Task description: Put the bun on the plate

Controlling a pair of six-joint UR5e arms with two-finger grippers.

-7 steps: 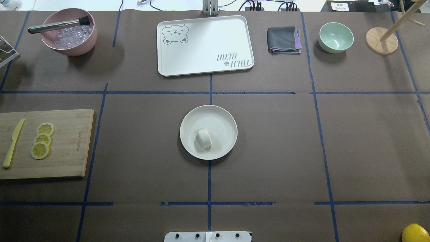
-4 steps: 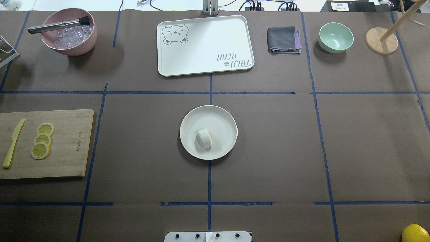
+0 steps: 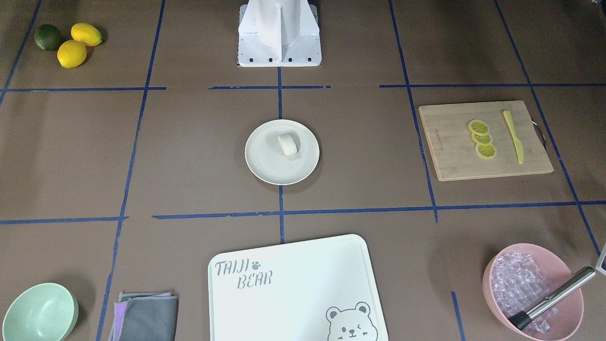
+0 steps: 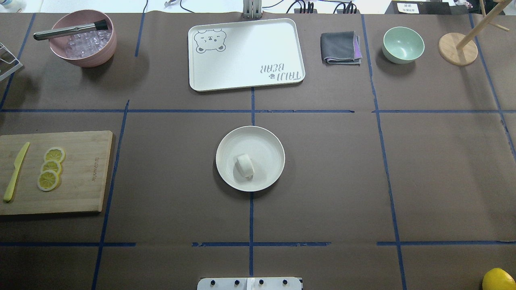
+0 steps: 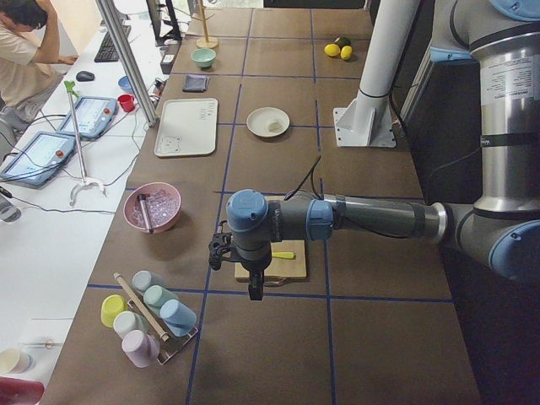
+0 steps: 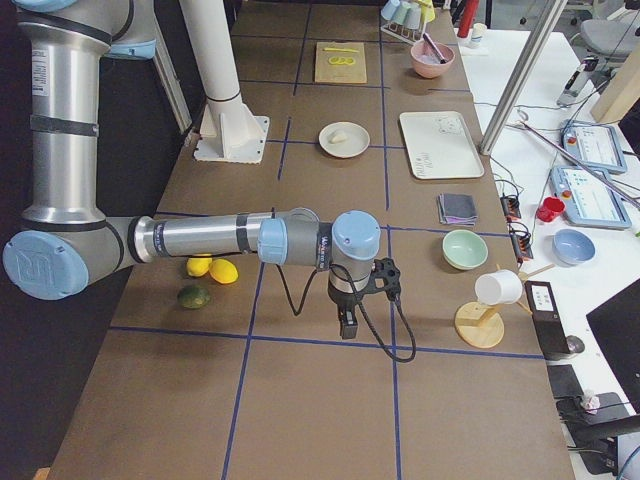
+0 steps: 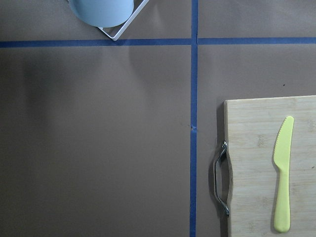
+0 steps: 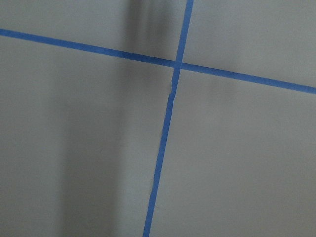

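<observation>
Left arm (image 5: 380, 219) and right arm (image 6: 195, 240) are built of silver tube with light-blue joint caps. Black cable (image 6: 385, 325) is looped below the right wrist. White pedestal (image 3: 279, 35) is bolted down, top centre.

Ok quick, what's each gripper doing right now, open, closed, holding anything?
Left gripper: holding nothing; open or closed cannot be told, it shows only in a side view.
Right gripper: holding nothing; open or closed cannot be told, same reason.

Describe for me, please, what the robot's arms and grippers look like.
Both the left arm and the right arm are silver-grey tubes with rounded pale blue joint caps. The left gripper and right gripper are slim and black. A black cable loops loosely from the right wrist; another trails along the left arm.
</observation>
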